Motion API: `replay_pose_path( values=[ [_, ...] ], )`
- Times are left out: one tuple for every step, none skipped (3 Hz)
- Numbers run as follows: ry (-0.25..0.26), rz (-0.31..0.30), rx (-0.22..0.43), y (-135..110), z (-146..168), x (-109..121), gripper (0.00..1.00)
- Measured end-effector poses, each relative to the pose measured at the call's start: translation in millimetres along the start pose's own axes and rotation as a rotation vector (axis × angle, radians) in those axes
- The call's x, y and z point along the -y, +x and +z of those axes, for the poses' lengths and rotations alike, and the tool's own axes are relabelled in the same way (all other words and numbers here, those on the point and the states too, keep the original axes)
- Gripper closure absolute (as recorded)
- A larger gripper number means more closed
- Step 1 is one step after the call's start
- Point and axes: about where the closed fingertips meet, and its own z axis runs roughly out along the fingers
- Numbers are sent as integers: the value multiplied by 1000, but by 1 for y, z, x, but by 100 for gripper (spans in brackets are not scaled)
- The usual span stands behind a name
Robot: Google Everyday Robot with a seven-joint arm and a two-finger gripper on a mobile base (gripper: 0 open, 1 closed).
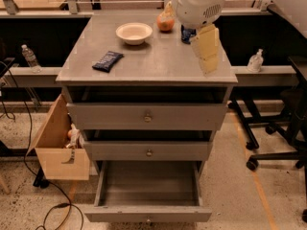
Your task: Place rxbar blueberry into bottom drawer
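Observation:
The rxbar blueberry [107, 61], a flat dark navy bar, lies on the left part of the grey cabinet top [153, 63]. The bottom drawer [147, 214] is pulled open and its tray looks empty. My gripper [206, 50] hangs over the right part of the cabinet top, well to the right of the bar and not touching it. It holds nothing that I can see. The white arm body [199, 1] above it hides most of the blue can [187, 34].
A white bowl [134, 32] and an orange [165, 23] sit at the back of the top. A tan wooden box [60, 147] hangs at the cabinet's left. Chair bases [273, 143] stand on the right. The two upper drawers are slightly ajar.

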Motion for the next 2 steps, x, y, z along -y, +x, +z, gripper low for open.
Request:
replay_pose_path(
  values=[
    [35, -79, 25, -7, 11, 29, 0],
    [44, -221, 22, -13, 22, 68, 0]
  ],
)
